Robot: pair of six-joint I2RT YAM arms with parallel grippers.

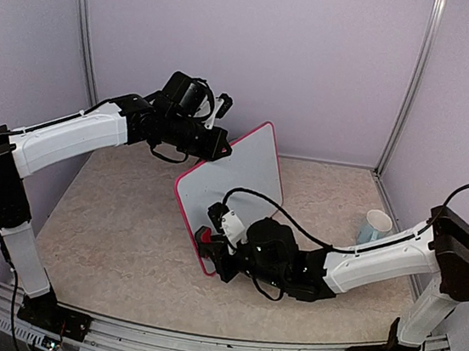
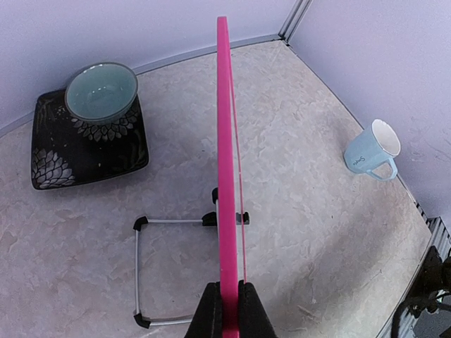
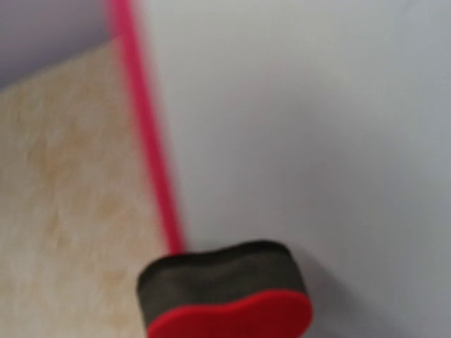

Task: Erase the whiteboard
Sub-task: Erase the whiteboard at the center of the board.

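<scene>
The whiteboard [image 1: 248, 173], white with a pink-red frame, stands tilted on edge near the table's middle. My left gripper [image 1: 220, 151] is shut on its upper left frame. In the left wrist view the frame [image 2: 224, 141] runs edge-on up from between the black fingers [image 2: 209, 313]. A red eraser [image 1: 204, 239] with a dark felt pad is held in my right gripper [image 1: 213, 246], shut on it, at the board's lower left corner. In the right wrist view the eraser [image 3: 225, 296] lies against the board's face [image 3: 303, 127] beside the frame; the face there is plain white.
A pale blue mug [image 1: 375, 225] stands at the right near the wall, also in the left wrist view as the mug [image 2: 372, 149]. A teal bowl [image 2: 101, 91] sits on a black patterned plate [image 2: 49, 165]. A wire stand [image 2: 137, 267] lies on the table under the board.
</scene>
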